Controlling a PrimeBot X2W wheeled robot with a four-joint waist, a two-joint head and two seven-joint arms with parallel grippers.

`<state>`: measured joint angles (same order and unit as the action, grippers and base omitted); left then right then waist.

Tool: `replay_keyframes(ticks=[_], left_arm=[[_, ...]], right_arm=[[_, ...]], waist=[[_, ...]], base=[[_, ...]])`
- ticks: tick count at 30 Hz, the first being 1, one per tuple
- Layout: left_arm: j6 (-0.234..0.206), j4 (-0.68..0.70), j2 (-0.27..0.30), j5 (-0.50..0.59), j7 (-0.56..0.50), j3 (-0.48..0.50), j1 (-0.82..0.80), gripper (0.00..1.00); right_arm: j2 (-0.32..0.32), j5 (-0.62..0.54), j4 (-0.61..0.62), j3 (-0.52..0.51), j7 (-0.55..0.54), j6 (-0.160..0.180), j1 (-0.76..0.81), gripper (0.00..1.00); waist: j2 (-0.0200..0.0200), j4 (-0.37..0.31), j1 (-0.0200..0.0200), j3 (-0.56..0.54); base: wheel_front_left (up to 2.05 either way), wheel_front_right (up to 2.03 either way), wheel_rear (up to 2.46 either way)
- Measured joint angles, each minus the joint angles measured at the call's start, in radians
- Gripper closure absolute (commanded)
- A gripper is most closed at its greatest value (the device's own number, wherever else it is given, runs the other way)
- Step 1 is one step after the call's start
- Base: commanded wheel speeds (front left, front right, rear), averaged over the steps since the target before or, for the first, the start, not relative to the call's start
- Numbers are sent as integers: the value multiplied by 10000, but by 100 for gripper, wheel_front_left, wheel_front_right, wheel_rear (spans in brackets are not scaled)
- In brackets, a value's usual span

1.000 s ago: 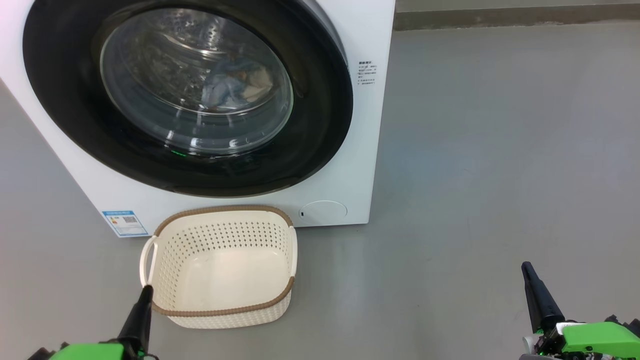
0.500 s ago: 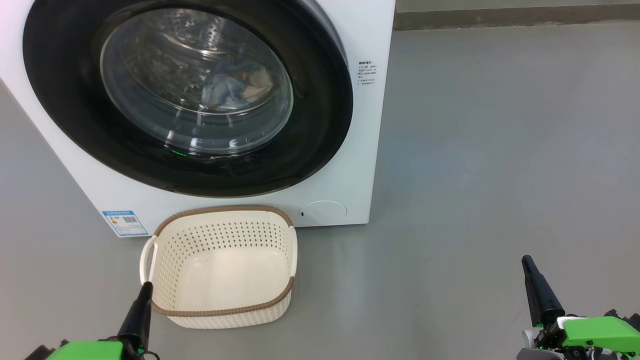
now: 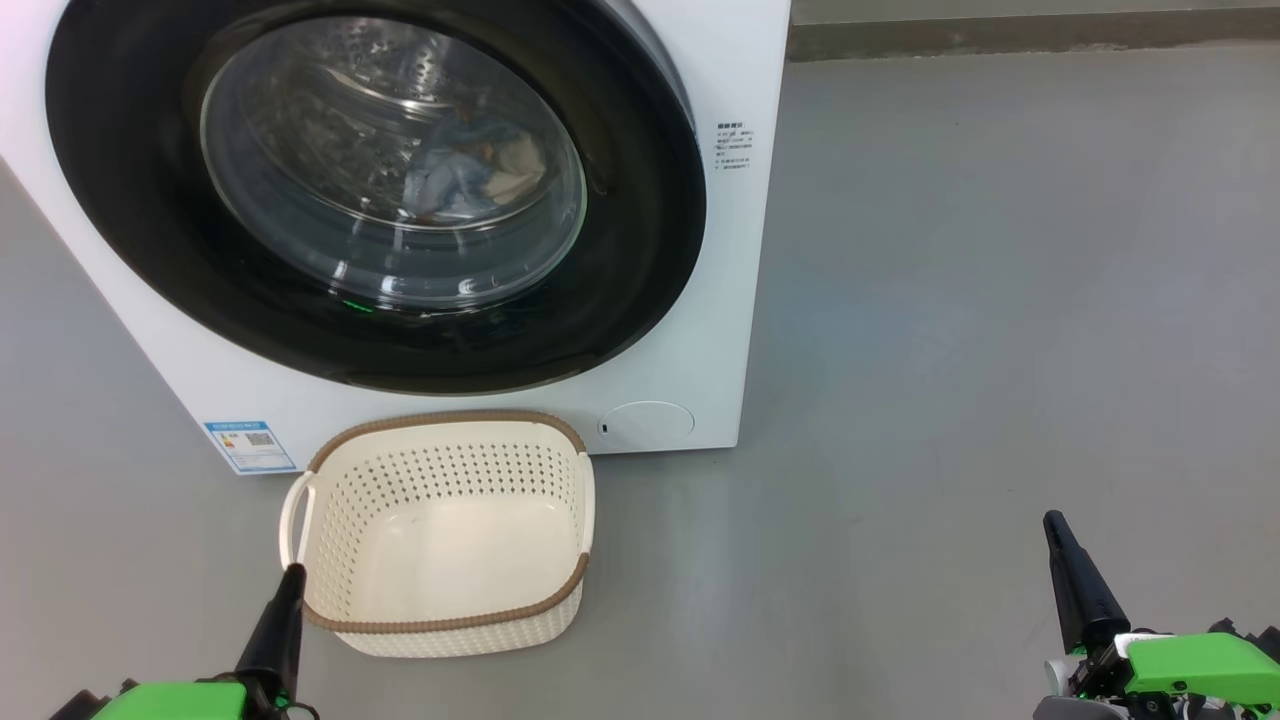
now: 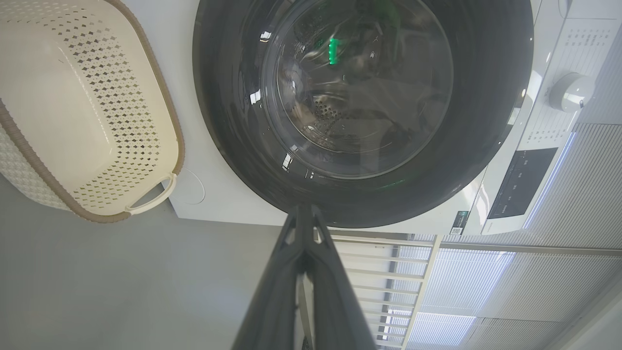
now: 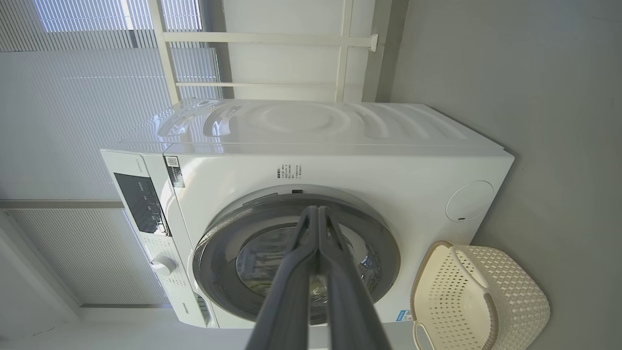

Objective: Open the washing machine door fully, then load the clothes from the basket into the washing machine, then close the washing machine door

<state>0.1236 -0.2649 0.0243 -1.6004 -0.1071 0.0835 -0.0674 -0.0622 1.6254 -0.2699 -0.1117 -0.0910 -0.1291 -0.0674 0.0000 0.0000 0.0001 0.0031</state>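
The white washing machine (image 3: pixel 720 260) fills the upper left of the head view, its black-rimmed round door (image 3: pixel 640 240) shut flat against the front. Through the glass I see the clothes (image 3: pixel 470 165), blue and cream fabric, lying in the drum. The cream basket (image 3: pixel 445 610) stands on the floor just before the machine with nothing in it. My left gripper (image 3: pixel 292 572) is shut, its tip at the basket's near left corner. Shut too, my right gripper (image 3: pixel 1052 518) points up from the lower right, far from the machine. In the wrist views both grippers (image 4: pixel 302 210) (image 5: pixel 316 210) have their fingers pressed together.
Bare grey floor (image 3: pixel 1000 300) spreads to the right of the machine up to a wall base (image 3: pixel 1000 35). A blue label sticker (image 3: pixel 250 445) and a round service flap (image 3: pixel 647 423) sit low on the machine front. Behind the machine are window blinds (image 5: pixel 73 97).
My right gripper has risen a little in the head view. The left gripper, basket and door stay as they were.
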Motion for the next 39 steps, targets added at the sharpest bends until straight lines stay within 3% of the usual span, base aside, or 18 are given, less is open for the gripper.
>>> replay_keyframes(ticks=[39], left_arm=[[0,0,0,0,0,-2,0,100]], right_arm=[[46,-4,0,-50,-58,0,0,100]], waist=[[0,0,0,0]], base=[[0,0,0]])
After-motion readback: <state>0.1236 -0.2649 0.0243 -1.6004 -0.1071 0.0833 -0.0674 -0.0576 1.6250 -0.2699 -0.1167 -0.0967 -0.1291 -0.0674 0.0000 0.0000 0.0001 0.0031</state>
